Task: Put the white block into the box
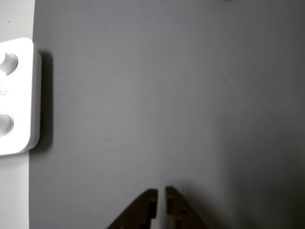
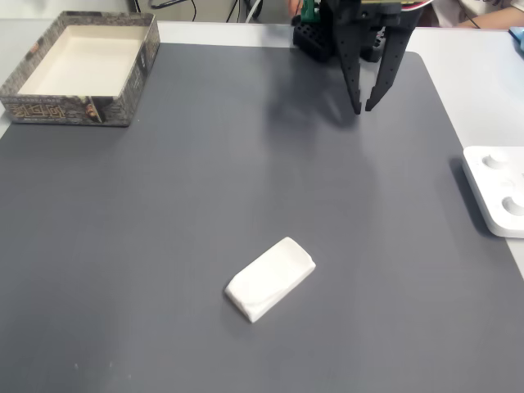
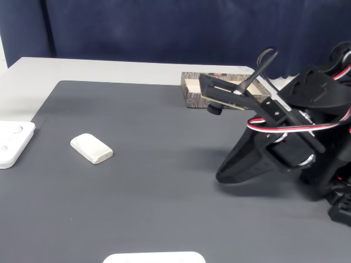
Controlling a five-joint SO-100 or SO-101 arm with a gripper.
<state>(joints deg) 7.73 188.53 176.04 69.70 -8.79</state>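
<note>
A fixed view, read from its left edge: the shallow rectangular box [image 2: 80, 70] with patterned grey-brown outer walls and a pale beige floor sits in the upper left corner, partly on the dark grey mat [image 2: 164, 205] that covers the tabletop [image 2: 475, 74]. Lower and nearer the middle of the frame lies the small white block [image 2: 270, 278], flat on the mat, its long side running diagonally, well apart from the box and from everything else. At upper centre-right hangs the black two-finger tool [image 2: 363, 107], fingers pointing down, tips a little apart with only air between them, holding nothing. At the right edge lies a white rounded-corner slab with round buttons [image 2: 495, 196], partly on the mat.

In the other fixed view the slab [image 3: 13, 142] is at the left edge, the block [image 3: 91, 148] just right of it, the box [image 3: 192, 90] behind the arm at upper centre.

In the other view the slab [image 1: 16, 95] is at the left and the tool's [image 1: 161, 192] dark tips rise from the bottom edge, a narrow gap between them.
</note>
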